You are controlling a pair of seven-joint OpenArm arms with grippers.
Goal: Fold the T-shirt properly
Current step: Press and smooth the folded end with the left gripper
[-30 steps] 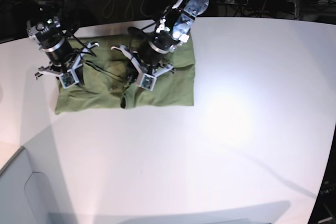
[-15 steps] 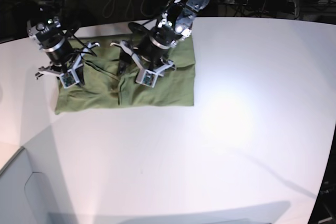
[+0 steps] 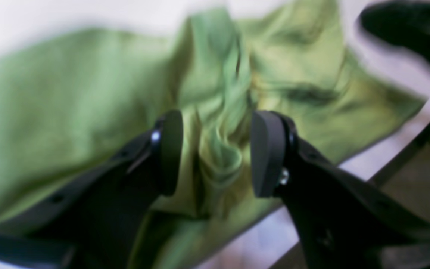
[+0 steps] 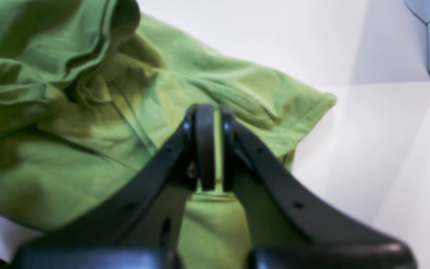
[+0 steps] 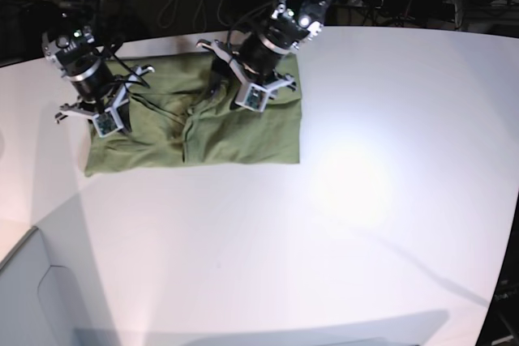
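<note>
Two arms, both mostly black w/ silver-grey metal joints. In base view upper left: right arm (image 5: 81, 54) has a ribbed black cylindrical wrist w/ a pale band, white-grey bracket prongs sticking out each side, small green board at the low end, black cables looping up behind it. Top centre: left arm (image 5: 280, 26) has the same black barrel, silver link plates higher up w/ small green and red dots, grey brackets, green board too. Wrist views: fingers (image 3: 170, 149) matte black, flat rounded rectangular pads, small silver screw by each pad; long black finger arms w/ small round holes (image 4: 298, 204)
</note>
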